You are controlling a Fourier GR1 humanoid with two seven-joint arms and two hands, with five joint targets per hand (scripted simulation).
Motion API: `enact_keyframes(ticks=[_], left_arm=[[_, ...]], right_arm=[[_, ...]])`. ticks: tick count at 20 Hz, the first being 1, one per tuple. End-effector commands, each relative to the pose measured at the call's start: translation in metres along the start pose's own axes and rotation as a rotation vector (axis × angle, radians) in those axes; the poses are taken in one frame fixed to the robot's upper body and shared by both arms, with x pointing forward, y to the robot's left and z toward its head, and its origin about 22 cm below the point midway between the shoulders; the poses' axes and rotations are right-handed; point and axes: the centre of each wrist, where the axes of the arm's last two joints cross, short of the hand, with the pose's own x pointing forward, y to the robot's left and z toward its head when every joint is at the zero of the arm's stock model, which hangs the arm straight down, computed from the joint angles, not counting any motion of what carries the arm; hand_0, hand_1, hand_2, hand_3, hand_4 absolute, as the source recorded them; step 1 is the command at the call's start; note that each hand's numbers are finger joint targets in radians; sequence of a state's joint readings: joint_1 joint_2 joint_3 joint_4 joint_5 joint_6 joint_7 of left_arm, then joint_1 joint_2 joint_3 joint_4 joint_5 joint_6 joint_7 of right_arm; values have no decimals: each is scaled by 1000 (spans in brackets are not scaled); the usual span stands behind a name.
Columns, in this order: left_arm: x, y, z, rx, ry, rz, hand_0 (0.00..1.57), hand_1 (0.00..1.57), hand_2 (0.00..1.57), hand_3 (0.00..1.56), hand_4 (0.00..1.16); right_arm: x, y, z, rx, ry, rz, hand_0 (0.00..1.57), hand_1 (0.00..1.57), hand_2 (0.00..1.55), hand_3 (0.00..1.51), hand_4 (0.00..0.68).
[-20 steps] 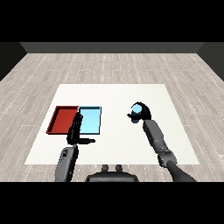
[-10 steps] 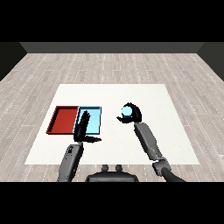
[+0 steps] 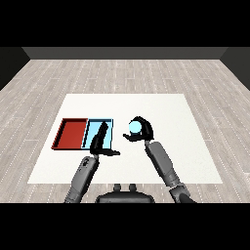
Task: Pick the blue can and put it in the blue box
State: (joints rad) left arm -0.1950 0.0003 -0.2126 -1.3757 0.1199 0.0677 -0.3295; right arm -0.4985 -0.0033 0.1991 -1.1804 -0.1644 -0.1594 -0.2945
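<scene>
In the head view my right hand (image 3: 142,131) is curled round the blue can (image 3: 134,127), holding it above the white table (image 3: 161,110), just right of the light blue tray (image 3: 108,125). My left hand (image 3: 99,142) reaches over the near part of the light blue tray with its fingers straight and thumb spread, holding nothing. It hides part of that tray's floor.
A red tray (image 3: 71,133) lies against the left side of the light blue one. The table's near edge (image 3: 127,182) runs under my arms near the elbows. Grey plank floor (image 3: 122,73) surrounds the table.
My right hand has carried the blue can leftward, closer to the light blue tray. My left hand has shifted rightward, further over that tray.
</scene>
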Motion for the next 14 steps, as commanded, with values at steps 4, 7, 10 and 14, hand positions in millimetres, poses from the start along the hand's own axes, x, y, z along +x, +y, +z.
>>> enact_keyframes(ticks=[4, 7, 10, 14], left_arm=[[-21, -26, -2, -19, 44, 4, 0, 0, 0, 0, 0], [-10, -32, -13, -8, 71, 23, 0, 0, 0, 0, 0], [-38, -35, -9, 4, 89, -15, 0, 0, 0, 0, 0], [-46, -27, -17, -37, 135, -3, 0, 0, 0, 0, 0]], right_arm=[[-4, 14, -13, 14, -14, 18, 1423, 1423, 1447, 1414, 661], [1, 18, 5, 30, -36, -6, 1416, 1416, 1448, 1415, 658], [3, 11, 8, 36, -21, 5, 1407, 1407, 1445, 1408, 665], [5, 18, 4, 60, -51, -15, 1405, 1405, 1440, 1404, 674]])
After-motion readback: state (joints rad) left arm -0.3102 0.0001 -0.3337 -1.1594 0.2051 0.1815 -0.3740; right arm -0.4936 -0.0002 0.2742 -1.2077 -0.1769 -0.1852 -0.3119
